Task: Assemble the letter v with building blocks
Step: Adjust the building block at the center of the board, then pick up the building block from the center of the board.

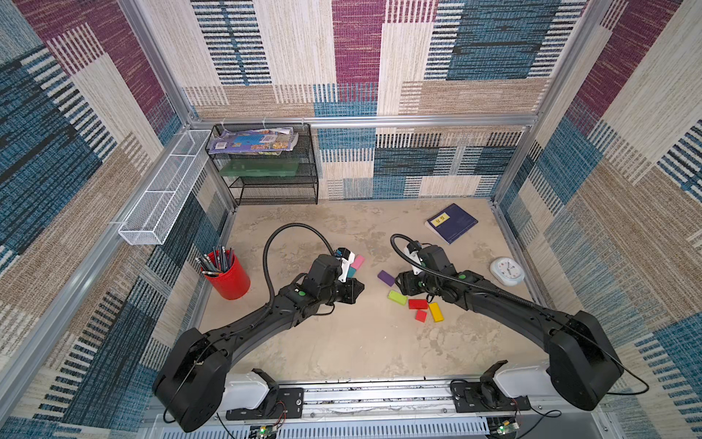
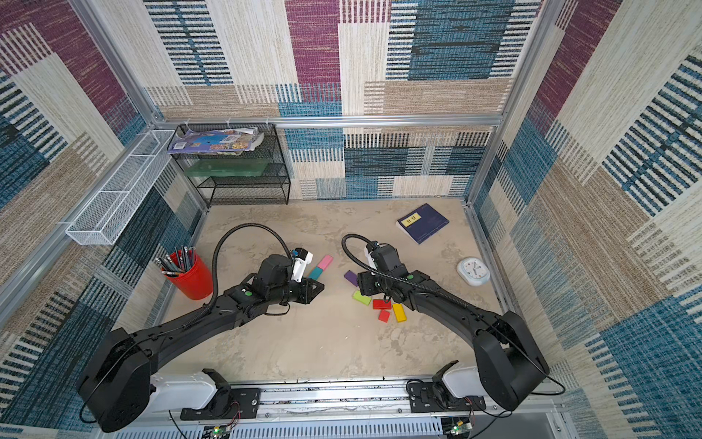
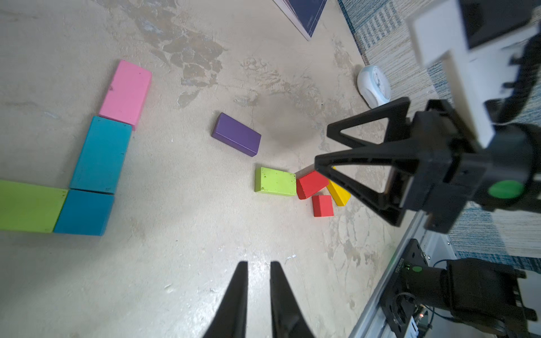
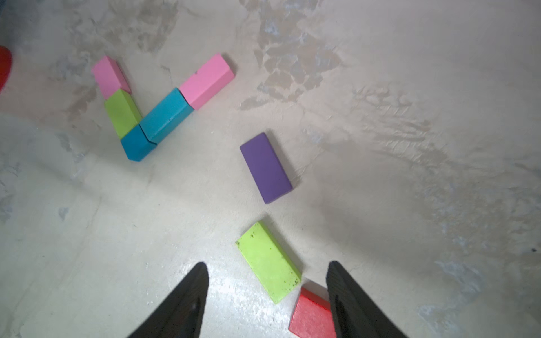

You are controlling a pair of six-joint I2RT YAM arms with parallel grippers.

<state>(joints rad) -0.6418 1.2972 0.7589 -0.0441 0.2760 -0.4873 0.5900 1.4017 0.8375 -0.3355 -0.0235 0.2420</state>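
Observation:
The letter v lies flat in the right wrist view: pink [image 4: 109, 76], lime green [image 4: 123, 112], a teal square [image 4: 137, 145] at the point, then teal [image 4: 167, 115] and pink [image 4: 206, 80]. In both top views my left wrist hides most of it. Loose building blocks lie to its right: purple [image 1: 386, 278], lime green [image 1: 397, 297], two red [image 1: 418, 303] and yellow [image 1: 436, 312]. My left gripper [image 3: 259, 263] hangs over bare table near the v, jaws a narrow gap apart and empty. My right gripper [image 4: 268, 263] stands wide open over the loose lime green and red blocks.
A dark blue book [image 1: 452, 223] lies at the back right, with a white clock [image 1: 507, 270] near the right wall. A red cup of pencils [image 1: 227, 275] stands at the left. A black mesh shelf [image 1: 266, 167] and a white wire basket [image 1: 163, 190] line the back left.

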